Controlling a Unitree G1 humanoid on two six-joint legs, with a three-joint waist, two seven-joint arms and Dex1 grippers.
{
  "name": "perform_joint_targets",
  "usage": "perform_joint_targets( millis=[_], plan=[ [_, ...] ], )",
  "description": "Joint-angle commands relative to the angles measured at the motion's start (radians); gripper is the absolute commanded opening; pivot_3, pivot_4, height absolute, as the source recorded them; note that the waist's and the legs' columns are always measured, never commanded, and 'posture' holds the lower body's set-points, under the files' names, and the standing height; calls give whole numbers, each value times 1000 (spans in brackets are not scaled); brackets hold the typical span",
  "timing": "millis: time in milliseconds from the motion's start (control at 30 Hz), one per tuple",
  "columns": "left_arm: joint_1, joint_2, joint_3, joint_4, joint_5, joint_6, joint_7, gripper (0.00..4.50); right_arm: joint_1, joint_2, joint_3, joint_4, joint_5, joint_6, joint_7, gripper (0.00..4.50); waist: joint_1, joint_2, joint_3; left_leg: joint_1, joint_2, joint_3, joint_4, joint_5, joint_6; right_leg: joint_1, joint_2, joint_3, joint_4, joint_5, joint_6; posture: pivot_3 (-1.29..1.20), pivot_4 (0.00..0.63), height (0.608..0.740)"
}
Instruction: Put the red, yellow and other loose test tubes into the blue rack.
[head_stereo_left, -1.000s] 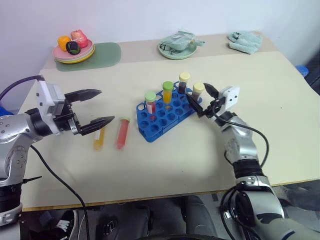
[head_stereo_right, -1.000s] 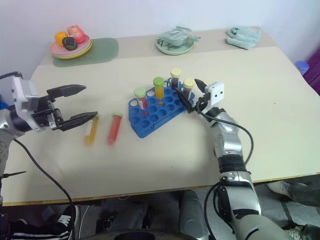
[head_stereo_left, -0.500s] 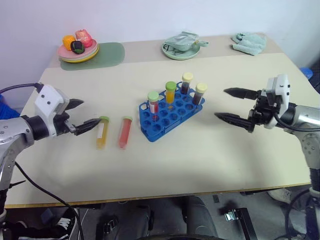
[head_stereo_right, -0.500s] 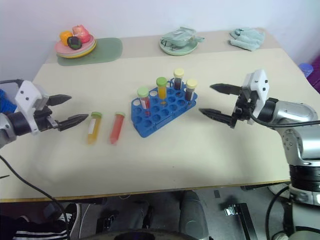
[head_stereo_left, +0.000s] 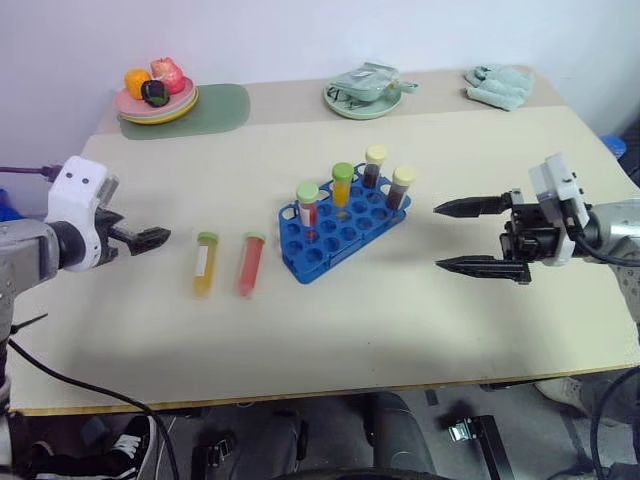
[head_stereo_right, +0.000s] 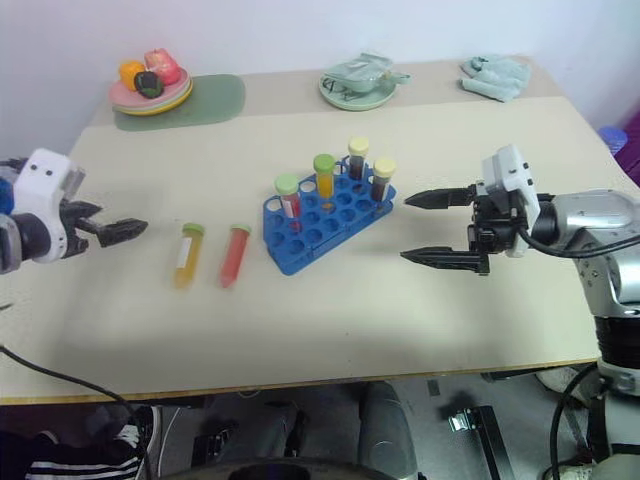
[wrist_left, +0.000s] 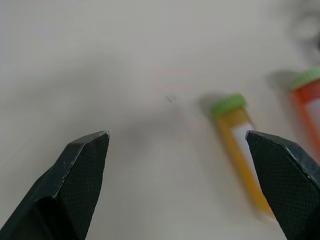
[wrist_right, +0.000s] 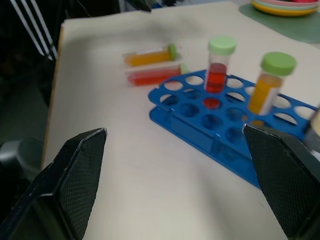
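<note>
left eye view: yellow tube (head_stereo_left: 204, 265), red tube (head_stereo_left: 247, 264) flat, caps pointing away; both jaws apart.

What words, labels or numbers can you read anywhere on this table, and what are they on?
No text can be read.
Yellow tube: white label patch, too blurred to read.
Red tube in the rack: white label patch, too small to read.
Blue rack: no markings can be made out.
</note>
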Motion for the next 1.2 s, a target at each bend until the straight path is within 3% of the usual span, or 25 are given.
perform_joint_targets(
  millis=[33,333,467,667,933,1200],
  plan=[
    [-125,8,-36,36,-25,156,20,4500,-17,10,-6,-11,-3,-17,0,4463,2,0,0,0,0,0,0,0,0,0,0,0,0,0,0,0,150,740],
    [-252,107,-201,245,-163,185,23,4500,-5,22,-9,-15,-13,-23,-11,4463,-6,0,0,0,1,0,-1,-1,-2,-2,1,0,1,0,0,0,150,740],
    [-349,86,-277,452,-190,185,50,4500,0,25,-8,-11,-24,-34,-12,4463,-1,0,0,0,0,0,0,-1,-2,-2,1,0,1,0,0,0,150,740],
    [-422,119,-439,538,-258,185,18,4500,17,23,-14,-22,-29,-40,-21,4463,-5,0,0,0,0,0,0,-1,-2,-2,1,0,1,0,0,0,150,740],
    [-532,57,-550,670,-195,185,-17,4500,16,25,-11,-21,-35,-39,-35,4463,-5,0,0,0,0,1,1,-1,-2,-2,1,0,1,0,0,0,150,740],
    [-514,-51,-583,692,-113,175,-46,4500,17,29,-7,-27,-36,-37,-44,4463,-5,0,0,0,-1,0,1,-1,-2,-2,1,0,1,0,0,0,150,740]
  ],
)
